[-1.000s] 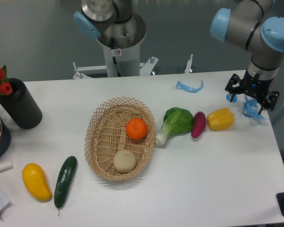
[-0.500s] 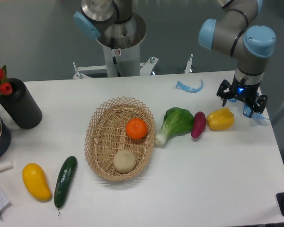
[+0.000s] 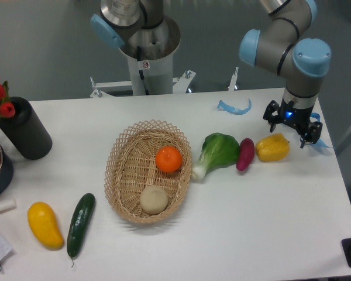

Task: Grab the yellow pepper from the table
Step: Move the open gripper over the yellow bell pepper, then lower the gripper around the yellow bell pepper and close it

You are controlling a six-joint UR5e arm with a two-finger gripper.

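Yellow pepper [image 3: 272, 147] lying on the white table [image 3: 269, 222] near its right edge, purple vegetable [image 3: 245, 154] just beside it, bok choy [image 3: 217, 152] further left, gripper [image 3: 289, 126] held above the pepper, jaws spread open, nothing gripped.
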